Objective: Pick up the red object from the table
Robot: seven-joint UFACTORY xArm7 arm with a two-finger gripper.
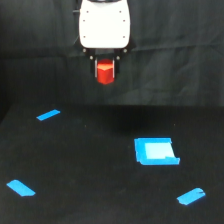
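i have the red block [105,73] pinched between my jaws [105,70], closed in on its two sides, and it hangs with me high above the bench [75,165], clear of the surface, with the black cloth backdrop [190,50] behind it. my white housing [105,25] sits straight over it, so the block looks upright, not tilted, though the picture is too soft to be sure of its edges.

it reads to me as a small, stubby, rigid piece, narrower than my opening, and i judge it light: nothing in the way it sits suggests sag or swing. a hard, smooth-looking body like this will not squash to fit my pads, so the hold depends on friction alone. the dark fingers cover its upper flanks and the lower part shows bright below them; that seems a fair place to hold, across opposite sides and near the middle of its height, so it cannot pivot. whether i am on flat faces or on corners i cannot tell.

below, well apart from the block, lie a flat blue square piece [155,151] toward the exterior view's right and three blue tape strips: one at upper left [48,115], one at lower left [21,188], one at lower right [191,196]. the lift looks as good as done; slipping is the main risk.
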